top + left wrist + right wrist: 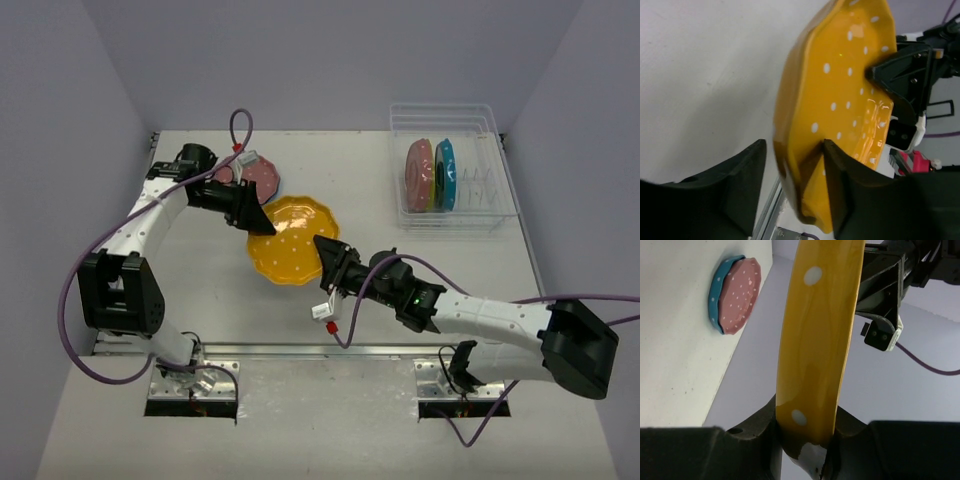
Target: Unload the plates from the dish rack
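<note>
An orange-yellow plate (292,240) with white dots hangs above the table between both grippers. My right gripper (328,252) is shut on its near right rim; in the right wrist view the plate (820,330) stands edge-on, pinched in that gripper (805,420). My left gripper (258,222) is open and straddles the far left rim. In the left wrist view one finger (845,170) lies against the plate's face (840,100) and the other finger (747,170) stands apart from its back. The clear dish rack (447,108) at back right holds a pink plate (419,172), a yellow-green plate (434,188) and a blue plate (446,172) on edge.
A pink plate (264,176) lies stacked on a blue plate (716,297) on the table at back left, just behind the left gripper. Purple cables loop off both arms. Grey walls close in the table on three sides.
</note>
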